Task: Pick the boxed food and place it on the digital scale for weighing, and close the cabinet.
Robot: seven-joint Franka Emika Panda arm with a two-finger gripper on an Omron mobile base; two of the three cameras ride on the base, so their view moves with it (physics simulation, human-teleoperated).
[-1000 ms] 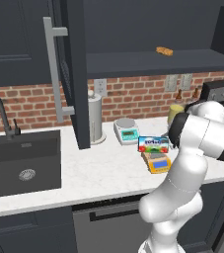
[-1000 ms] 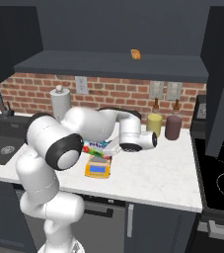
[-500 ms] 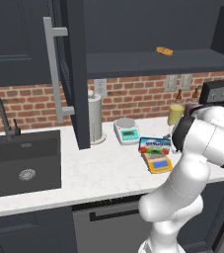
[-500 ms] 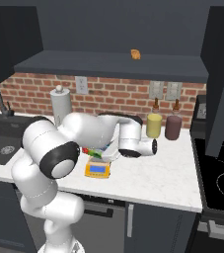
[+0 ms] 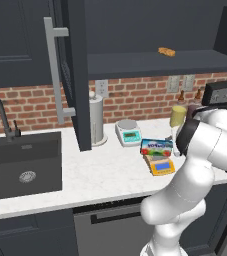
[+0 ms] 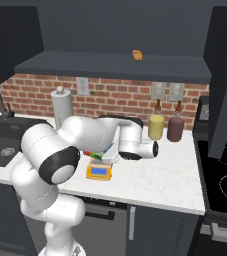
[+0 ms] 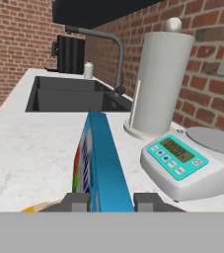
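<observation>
We see the boxed food (image 7: 101,163) as bright blue along its narrow edge, with a white band and red and green patches on its face; from the left base view its face (image 5: 156,146) reads blue with a white strip. The digital scale (image 5: 162,166) is orange-yellow with a blue display panel. The cabinet (image 5: 15,40) is dark charcoal-navy with a silver bar handle (image 5: 54,75). We note the other scale (image 7: 195,165) is white with teal buttons and a silver plate, the wall (image 6: 115,97) red brick, the counter (image 5: 105,175) white marble, and the sink (image 5: 20,165) black.
</observation>
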